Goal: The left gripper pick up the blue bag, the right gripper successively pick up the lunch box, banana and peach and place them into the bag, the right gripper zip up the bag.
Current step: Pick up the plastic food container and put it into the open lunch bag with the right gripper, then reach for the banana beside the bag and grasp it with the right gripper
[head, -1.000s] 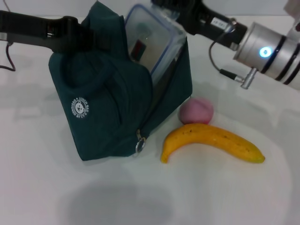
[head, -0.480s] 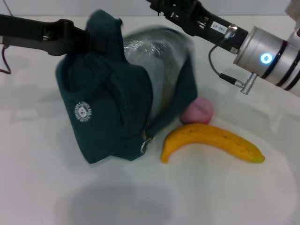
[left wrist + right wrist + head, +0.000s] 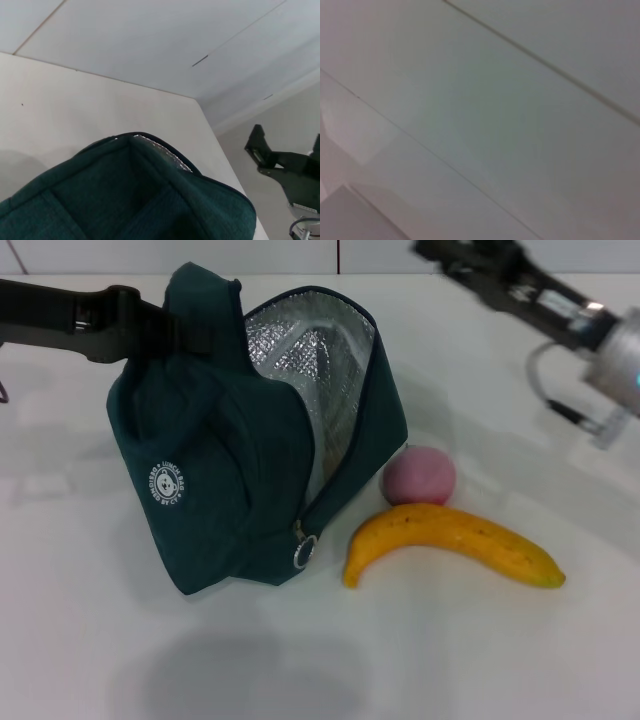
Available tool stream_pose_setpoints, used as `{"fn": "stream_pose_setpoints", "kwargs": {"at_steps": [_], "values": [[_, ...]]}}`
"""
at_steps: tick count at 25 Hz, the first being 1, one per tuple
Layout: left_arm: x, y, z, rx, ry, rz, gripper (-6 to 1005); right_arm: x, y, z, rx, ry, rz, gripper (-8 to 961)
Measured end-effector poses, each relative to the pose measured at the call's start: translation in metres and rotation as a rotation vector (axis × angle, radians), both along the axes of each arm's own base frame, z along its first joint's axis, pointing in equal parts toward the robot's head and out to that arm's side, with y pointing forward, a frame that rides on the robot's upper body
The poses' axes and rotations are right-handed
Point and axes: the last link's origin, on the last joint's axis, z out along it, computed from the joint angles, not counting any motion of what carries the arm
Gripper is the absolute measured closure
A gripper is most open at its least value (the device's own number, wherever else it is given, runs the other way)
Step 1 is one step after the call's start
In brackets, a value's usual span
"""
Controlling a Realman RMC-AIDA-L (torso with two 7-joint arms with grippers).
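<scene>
The blue bag (image 3: 230,470) stands tilted on the white table, its mouth open and its silvery lining showing. My left gripper (image 3: 170,325) is shut on the bag's top handle from the left; the left wrist view looks down on the bag's top (image 3: 125,200). The clear lunch box (image 3: 298,352) lies inside the bag and shows only as a faint rounded outline against the lining. The pink peach (image 3: 420,476) sits beside the bag, and the banana (image 3: 450,540) lies just in front of it. My right gripper (image 3: 440,252) hangs open and empty at the far right, away from the bag, also seen as the right gripper (image 3: 287,150).
The silver ring zipper pull (image 3: 304,553) hangs at the bag's lower front corner. A round white logo (image 3: 168,483) marks the bag's side. The right wrist view shows only a pale wall.
The lunch box has slid from the bag's mouth down inside it. My right gripper has let it go and drawn back up and to the right. The bag has shifted slightly.
</scene>
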Motion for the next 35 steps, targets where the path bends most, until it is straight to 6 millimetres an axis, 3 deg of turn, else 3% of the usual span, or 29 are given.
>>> {"fn": "stream_pose_setpoints", "kwargs": {"at_steps": [7, 11, 19, 26, 31, 35], "values": [[-0.002, -0.001, 0.001, 0.002, -0.002, 0.004, 951, 0.041, -0.007, 0.038, 0.152, -0.170, 0.036, 106], [-0.002, -0.001, 0.001, 0.001, -0.002, 0.005, 951, 0.045, 0.003, 0.053, 0.152, -0.377, 0.066, 97], [-0.002, -0.001, 0.000, -0.001, -0.004, 0.005, 951, 0.013, 0.017, 0.080, 0.017, -0.847, 0.163, 97], [-0.002, -0.001, 0.000, -0.001, -0.004, 0.002, 951, -0.024, 0.014, 0.112, -0.138, -1.180, 0.248, 104], [-0.002, -0.001, -0.001, -0.003, -0.006, 0.002, 951, -0.042, 0.004, 0.119, -0.229, -1.368, 0.358, 109], [-0.001, -0.002, -0.003, -0.006, -0.009, 0.004, 950, -0.046, 0.001, 0.111, -0.298, -1.422, 0.416, 113]]}}
